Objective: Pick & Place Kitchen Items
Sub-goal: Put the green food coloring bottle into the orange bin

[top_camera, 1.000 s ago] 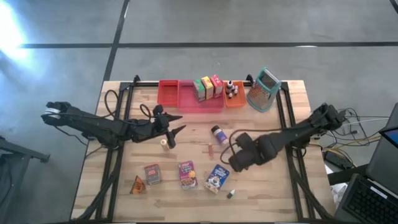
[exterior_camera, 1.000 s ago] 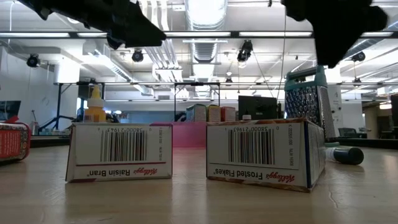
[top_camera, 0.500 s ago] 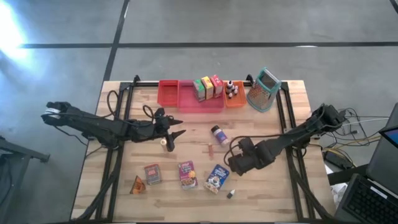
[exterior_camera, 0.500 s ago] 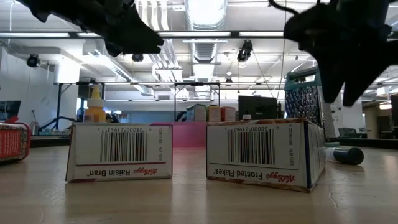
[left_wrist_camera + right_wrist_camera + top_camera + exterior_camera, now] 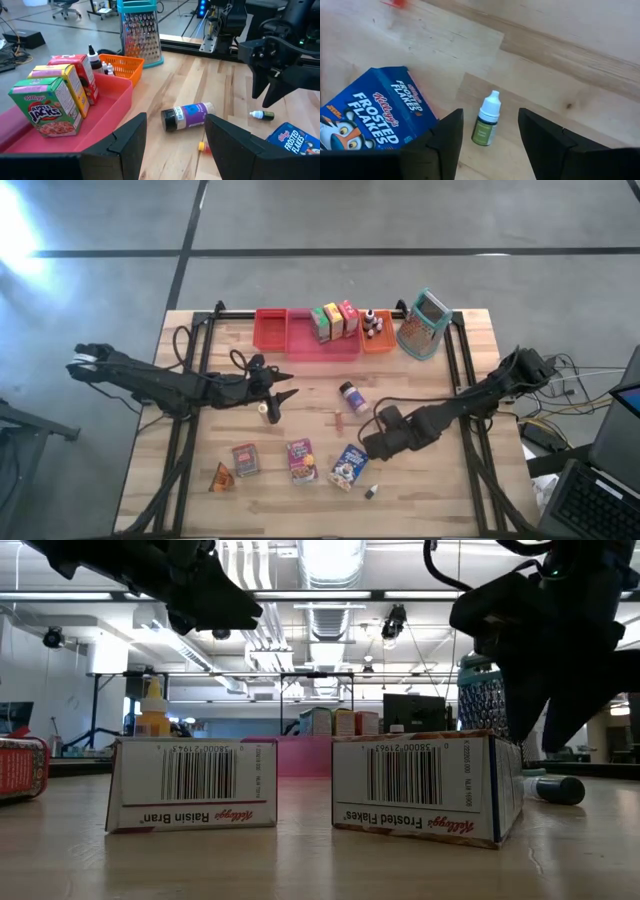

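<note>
My right gripper [image 5: 369, 449] hangs open above the table, just right of the blue Frosted Flakes box [image 5: 349, 466]. In its wrist view the open fingers [image 5: 490, 115] frame a small white-capped dropper bottle [image 5: 485, 123] lying on the wood, without touching it. My left gripper [image 5: 285, 389] is open over the table's middle, above a small yellow bottle [image 5: 265, 409]. A purple-labelled jar [image 5: 187, 115] lies on its side ahead of it. A purple Raisin Bran box [image 5: 301, 460], a red box [image 5: 244, 459] and an orange wedge [image 5: 221, 477] lie near the table's near edge.
At the far edge stand a red tray [image 5: 271, 329], a pink tray [image 5: 325, 346] holding three small boxes [image 5: 335, 320], an orange basket [image 5: 378, 340] with tiny bottles, and a teal grater [image 5: 425, 324]. Black rails [image 5: 190, 450] run along both table sides.
My right gripper has come down and moved toward the table's near edge and left, closing on the Frosted Flakes box and the dropper bottle. Its fingers stay open. No item has moved.
</note>
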`<state>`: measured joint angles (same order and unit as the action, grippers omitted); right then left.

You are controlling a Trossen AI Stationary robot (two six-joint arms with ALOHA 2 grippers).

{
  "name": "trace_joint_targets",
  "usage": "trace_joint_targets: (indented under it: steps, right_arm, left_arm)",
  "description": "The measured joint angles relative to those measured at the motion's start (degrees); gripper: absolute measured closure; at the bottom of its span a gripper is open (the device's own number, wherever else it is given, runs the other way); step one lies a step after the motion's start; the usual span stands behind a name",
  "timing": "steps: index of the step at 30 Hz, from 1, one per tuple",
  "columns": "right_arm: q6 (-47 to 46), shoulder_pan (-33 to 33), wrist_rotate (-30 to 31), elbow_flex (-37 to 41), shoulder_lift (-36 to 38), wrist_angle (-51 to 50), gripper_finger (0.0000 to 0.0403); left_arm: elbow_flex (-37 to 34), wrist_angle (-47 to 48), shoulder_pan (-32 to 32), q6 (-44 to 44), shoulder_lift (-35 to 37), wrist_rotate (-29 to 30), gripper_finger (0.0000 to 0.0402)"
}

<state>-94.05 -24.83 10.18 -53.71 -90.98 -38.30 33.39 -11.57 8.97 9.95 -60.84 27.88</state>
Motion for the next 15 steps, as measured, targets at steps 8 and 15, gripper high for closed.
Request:
trace_joint_targets:
  steps: [8,15]
  right_arm:
    - [1.3,0.2,-0.8,-0.1,-2.5,0.7,0.0232]
    - [3.8,1.5,-3.2,-1.8,-8.7,1.1,0.0215]
  left_arm:
    - [0.0,0.0,0.0,0.0,0.0,0.0,0.0195]
    - [0.0,0.2,0.0,0.2,0.0,0.0,0.0195]
